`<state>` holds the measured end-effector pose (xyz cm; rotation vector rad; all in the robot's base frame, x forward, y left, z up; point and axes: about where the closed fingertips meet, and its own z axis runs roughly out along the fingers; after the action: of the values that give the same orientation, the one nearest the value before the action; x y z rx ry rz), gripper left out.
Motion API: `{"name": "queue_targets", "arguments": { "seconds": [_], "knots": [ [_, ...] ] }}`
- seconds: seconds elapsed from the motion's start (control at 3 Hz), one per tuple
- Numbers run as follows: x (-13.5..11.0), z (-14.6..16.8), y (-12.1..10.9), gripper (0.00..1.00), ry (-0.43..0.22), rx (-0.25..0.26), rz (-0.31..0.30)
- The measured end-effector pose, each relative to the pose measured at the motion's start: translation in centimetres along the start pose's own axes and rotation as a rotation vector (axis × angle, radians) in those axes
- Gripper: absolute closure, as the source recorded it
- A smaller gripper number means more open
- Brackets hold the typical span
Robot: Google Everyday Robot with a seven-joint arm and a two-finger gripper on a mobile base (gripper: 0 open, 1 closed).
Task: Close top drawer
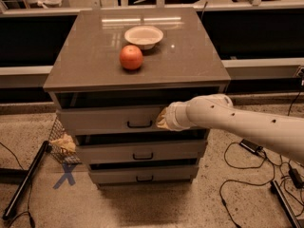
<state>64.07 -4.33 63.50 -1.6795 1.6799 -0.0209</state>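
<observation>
The top drawer (104,119) is a wide grey-brown drawer with a small dark bar handle (139,124) at its centre. It stands slightly pulled out, with a dark gap above its front panel. My gripper (161,119) is at the end of the white arm coming in from the right. It rests against the drawer front just right of the handle.
An orange-red fruit (131,57) and a white bowl (144,36) sit on the cabinet top (190,61). Two shorter drawers (142,152) lie below. A wire basket (61,144) stands at the cabinet's left foot. Cables (247,148) and a dark bar (23,182) lie on the floor.
</observation>
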Motion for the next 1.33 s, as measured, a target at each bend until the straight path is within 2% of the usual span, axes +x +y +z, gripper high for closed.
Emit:
{"name": "queue_targets", "arguments": {
  "seconds": [0.33, 0.67, 1.33],
  "knots": [
    [0.00, 0.00, 0.00, 0.79, 0.000, 0.000, 0.000],
    [0.00, 0.00, 0.00, 0.99, 0.000, 0.000, 0.000],
    [0.00, 0.00, 0.00, 1.00, 0.000, 0.000, 0.000]
  ]
}}
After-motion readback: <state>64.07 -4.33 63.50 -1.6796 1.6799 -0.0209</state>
